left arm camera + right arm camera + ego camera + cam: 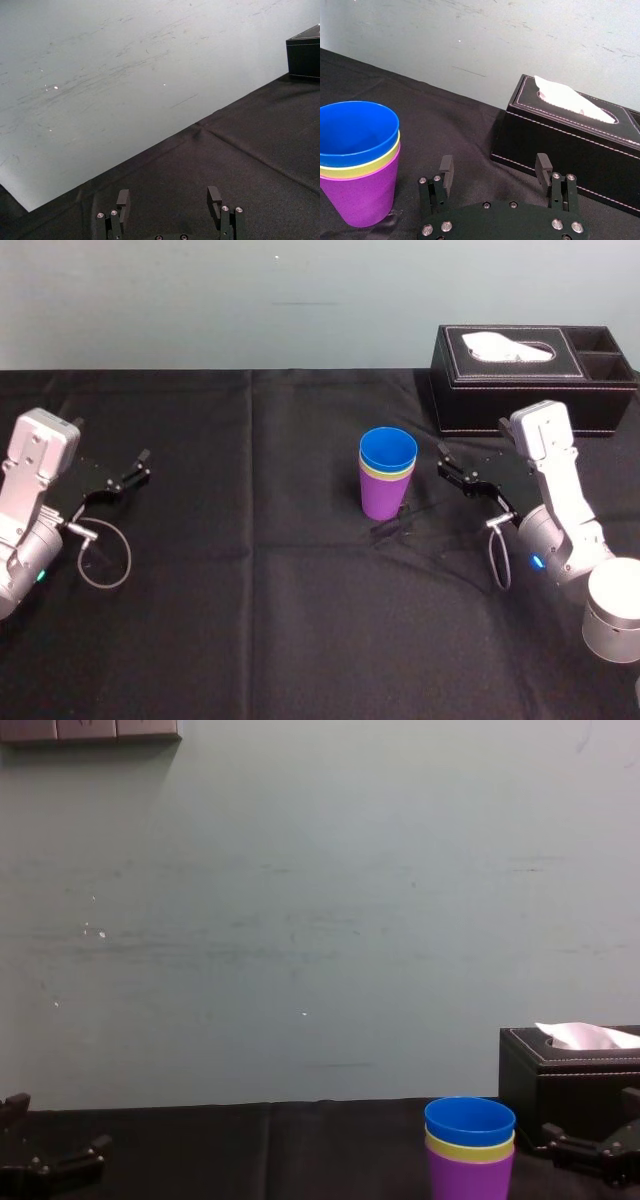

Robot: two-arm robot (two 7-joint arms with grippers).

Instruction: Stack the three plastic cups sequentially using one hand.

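The three plastic cups stand nested upright in one stack at the table's middle: the purple cup (383,498) at the bottom, the yellow-green cup (386,473) showing as a rim, the blue cup (388,451) on top. The right wrist view shows the same stack (360,165), and so does the chest view (470,1145). My right gripper (441,461) hovers just right of the stack, open and empty, apart from the cups; its fingers (446,172) hold nothing. Far left, my left gripper (143,464) rests open and empty (169,200).
A black tissue box (520,375) with white tissue stands at the back right, just behind my right arm (560,510). Black cloth (250,590) covers the table. A grey wall runs behind the table's far edge.
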